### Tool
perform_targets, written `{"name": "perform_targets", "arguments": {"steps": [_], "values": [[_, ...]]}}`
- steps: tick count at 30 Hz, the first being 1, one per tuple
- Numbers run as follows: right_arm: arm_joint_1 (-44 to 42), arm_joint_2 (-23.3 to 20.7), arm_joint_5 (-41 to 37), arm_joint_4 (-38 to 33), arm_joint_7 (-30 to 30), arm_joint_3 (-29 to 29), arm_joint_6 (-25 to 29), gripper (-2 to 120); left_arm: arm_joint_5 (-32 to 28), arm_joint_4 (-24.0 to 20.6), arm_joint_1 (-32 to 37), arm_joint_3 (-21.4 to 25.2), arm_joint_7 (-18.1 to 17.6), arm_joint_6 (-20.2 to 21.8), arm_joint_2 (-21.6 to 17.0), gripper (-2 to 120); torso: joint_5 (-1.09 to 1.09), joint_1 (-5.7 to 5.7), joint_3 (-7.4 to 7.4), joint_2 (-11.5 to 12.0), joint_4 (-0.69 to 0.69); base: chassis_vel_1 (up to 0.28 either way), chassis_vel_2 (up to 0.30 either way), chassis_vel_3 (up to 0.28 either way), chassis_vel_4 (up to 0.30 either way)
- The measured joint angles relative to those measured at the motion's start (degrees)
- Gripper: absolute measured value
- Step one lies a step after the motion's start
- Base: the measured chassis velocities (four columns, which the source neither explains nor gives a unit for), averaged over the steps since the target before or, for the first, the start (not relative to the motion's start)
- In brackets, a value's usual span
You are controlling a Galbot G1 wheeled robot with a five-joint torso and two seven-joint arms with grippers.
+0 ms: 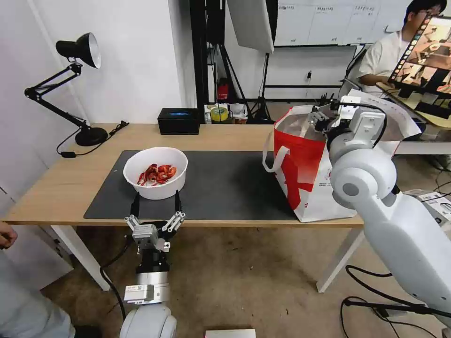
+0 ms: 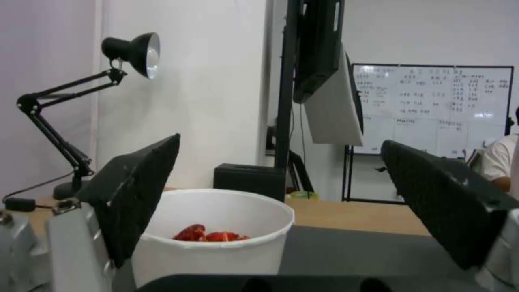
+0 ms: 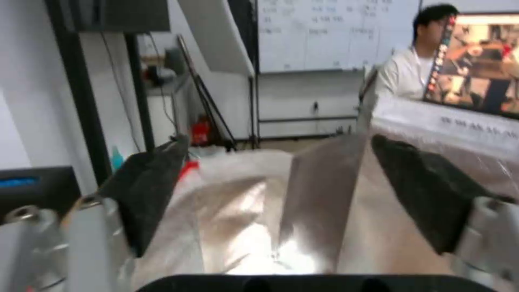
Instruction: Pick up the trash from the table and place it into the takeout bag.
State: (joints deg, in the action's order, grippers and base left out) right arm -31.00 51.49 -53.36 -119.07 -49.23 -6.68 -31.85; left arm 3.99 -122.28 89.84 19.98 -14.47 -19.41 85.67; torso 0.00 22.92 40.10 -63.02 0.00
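Takeout bag (image 1: 305, 173) partly hidden behind the right arm, interior contents out of sight. Foil lining (image 3: 254, 219) blurred in the right wrist view. Bowl (image 2: 216, 239) cut off below, partly masked by a fingertip (image 2: 135, 198).

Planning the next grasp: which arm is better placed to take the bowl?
Left. The left gripper is open at the table's near edge, its fingers just short of the bowl. The right gripper is open over the bag.

The left end effector (image 1: 156, 205) has slim black fingers (image 1: 135, 205) on silver knuckled linkages, a black wrist collar, a labelled silver band and trailing black cable. The right arm (image 1: 376, 197) is bulky glossy white with grey round joint caps.
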Motion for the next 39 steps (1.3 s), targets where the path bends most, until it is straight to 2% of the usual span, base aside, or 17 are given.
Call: {"name": "perform_targets", "arguments": {"steps": [2,6,9,10,13,17,24,29,30,36,37,38,39], "values": [[-0.2,-0.1,0.9,-0.3,2.7,-0.1,2.3,98,0.1,0.0,0.0,-0.2,0.0,0.0,0.2,100,0.01,0.0,0.0,0.0,0.0,0.0,0.0,0.0,0.0],[-1.2,-0.2,2.8,-0.3,6.4,-0.2,5.8,100,0.1,0.0,0.1,-0.3,0.0,0.0,0.3,100,0.01,0.0,0.0,0.0,-0.01,0.0,0.0,0.0,0.0],[-4.8,-0.4,8.1,-0.6,14.9,-0.8,13.4,100,0.1,-0.3,0.1,-0.1,0.0,0.0,0.2,100,0.0,0.0,0.0,0.0,-0.01,0.0,0.0,0.0,0.0],[-4.8,-0.4,8.1,-0.6,14.9,-0.8,13.4,100,0.1,-0.3,0.1,-0.1,0.0,0.0,0.2,100,0.0,0.0,0.0,0.0,-0.01,0.0,0.0,0.0,0.0],[-9.4,-0.4,12.6,-1.7,20.6,-1.9,18.7,100,0.1,-0.7,0.5,0.3,-0.1,0.0,0.0,100,0.0,0.0,0.0,0.0,0.0,0.0,0.0,0.0,0.0],[-13.0,0.0,14.4,-2.6,22.5,-2.9,21.1,100,0.0,-0.7,0.5,0.3,-0.1,0.0,0.0,100,0.0,0.0,0.0,0.0,0.0,0.0,0.0,0.0,0.0],[-23.4,2.4,20.4,-5.2,28.9,-7.3,28.9,100,0.1,-0.7,0.5,0.0,-0.1,0.0,0.3,100,0.01,0.0,0.0,0.0,0.0,0.0,0.0,0.0,0.0],[-23.9,2.5,20.7,-5.3,29.2,-7.5,29.3,100,0.1,-0.7,0.5,-0.1,-0.1,0.0,0.4,100,0.01,0.0,0.0,0.0,0.0,0.0,0.0,0.0,0.0],[-30.0,4.9,25.7,-7.2,32.1,-9.9,33.4,100,0.2,-0.7,0.7,-0.1,-0.1,-0.4,0.6,100,0.0,0.0,-0.01,0.0,0.0,0.0,0.0,0.0,0.0],[-32.2,6.0,27.6,-8.1,32.8,-10.8,34.3,100,0.2,-0.7,0.7,-0.1,-0.1,-0.7,0.8,100,0.01,0.0,-0.01,0.0,0.0,0.0,0.0,0.0,0.0],[-36.7,8.8,30.8,-9.4,33.9,-12.6,35.9,100,0.2,-0.7,0.7,0.1,-0.1,-0.9,0.8,100,0.01,0.0,-0.01,0.0,0.0,0.0,0.0,0.0,0.0],[-36.7,8.8,30.8,-9.4,33.9,-12.6,35.9,100,0.2,-0.7,0.7,0.1,-0.1,-0.9,0.8,100,0.01,0.0,-0.01,0.0,0.0,0.0,0.0,0.0,0.0],[-41.7,11.7,34.3,-9.4,35.1,-14.1,38.6,100,0.2,-0.7,0.6,0.2,-0.1,-1.0,0.6,100,0.01,0.0,-0.01,0.0,0.0,0.0,0.0,0.0,0.0]]}}
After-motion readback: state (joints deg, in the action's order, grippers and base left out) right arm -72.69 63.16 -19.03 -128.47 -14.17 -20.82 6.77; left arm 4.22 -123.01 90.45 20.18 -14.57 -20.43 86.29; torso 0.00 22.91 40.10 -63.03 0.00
